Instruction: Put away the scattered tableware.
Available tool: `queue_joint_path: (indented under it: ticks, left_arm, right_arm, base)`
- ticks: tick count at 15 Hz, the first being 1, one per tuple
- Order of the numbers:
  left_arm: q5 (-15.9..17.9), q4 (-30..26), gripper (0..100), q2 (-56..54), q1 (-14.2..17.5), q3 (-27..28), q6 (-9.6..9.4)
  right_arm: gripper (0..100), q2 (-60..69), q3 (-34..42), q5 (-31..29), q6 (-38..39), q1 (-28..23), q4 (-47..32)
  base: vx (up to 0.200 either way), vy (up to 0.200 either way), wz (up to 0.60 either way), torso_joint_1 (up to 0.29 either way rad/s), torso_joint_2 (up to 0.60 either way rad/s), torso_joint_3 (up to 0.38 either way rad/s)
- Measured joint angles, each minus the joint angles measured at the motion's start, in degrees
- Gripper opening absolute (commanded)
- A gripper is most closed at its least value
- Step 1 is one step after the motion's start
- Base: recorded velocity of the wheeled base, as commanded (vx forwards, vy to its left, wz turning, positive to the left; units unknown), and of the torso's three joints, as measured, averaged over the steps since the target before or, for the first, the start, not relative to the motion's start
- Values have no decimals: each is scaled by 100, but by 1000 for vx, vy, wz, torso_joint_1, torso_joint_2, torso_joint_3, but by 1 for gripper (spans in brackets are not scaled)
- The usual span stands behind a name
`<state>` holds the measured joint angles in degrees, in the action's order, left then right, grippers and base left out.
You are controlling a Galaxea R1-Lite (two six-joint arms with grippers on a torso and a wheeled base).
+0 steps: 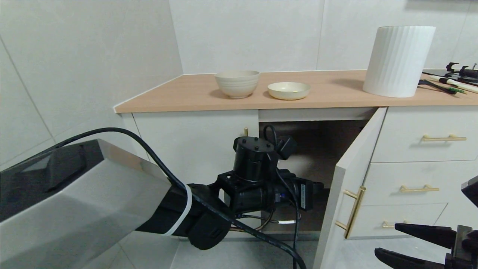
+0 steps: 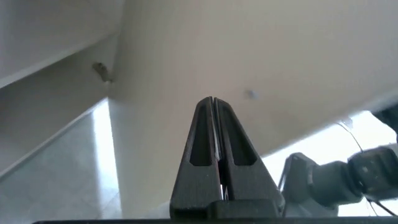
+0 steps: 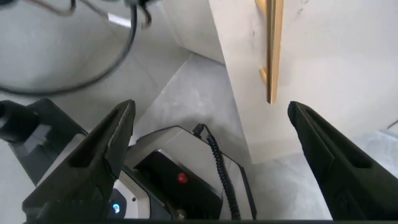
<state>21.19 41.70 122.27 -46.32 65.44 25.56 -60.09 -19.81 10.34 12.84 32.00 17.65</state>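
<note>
Bowl [image 1: 237,83] and dish [image 1: 288,90] sit upper centre on the counter [image 1: 179,95]. Left gripper [image 2: 212,155] is pinched closed; right gripper [image 1: 388,239], lower right, gapes wide.

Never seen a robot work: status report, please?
Left tool shut, empty. Right tool open, beside the open cupboard door. Bowl and dish sit on the counter.

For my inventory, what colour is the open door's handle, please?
Gold handle; best seen in right wrist view.
</note>
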Motion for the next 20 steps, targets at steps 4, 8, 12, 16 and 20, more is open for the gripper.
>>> queue_joint_path:
  ticks: [4, 8, 12, 16, 20]
  left_arm:
    - [-162, -588, 0, 68, -41, 402, 0]
    - [-868, -1438, 0, 61, -339, 884, 0]
    - [-894, -2150, 0, -188, -1313, 1351, -74]
    - [-936, -2197, 0, -706, -1648, 818, -605]
    - [-1148, -2194, 0, -1502, -656, -20, -639]
  right_arm:
    - [100, 61, 0, 123, 0, 33, -2]
    - [100, 343, -9, 202, 24, 411, -9]
    - [100, 1009, 22, 1175, 66, 802, -129]
    - [100, 1484, -116, 1552, 73, 653, -460]
    - [100, 1133, -386, 964, 71, 494, -430]
  base:
    - [0, 0, 0, 0, 0, 0]
    - [0, 0, 0, 0, 0, 0]
    - [0, 0, 0, 0, 0, 0]
    - [0, 0, 0, 0, 0, 0]
    - [0, 0, 0, 0, 0, 0]
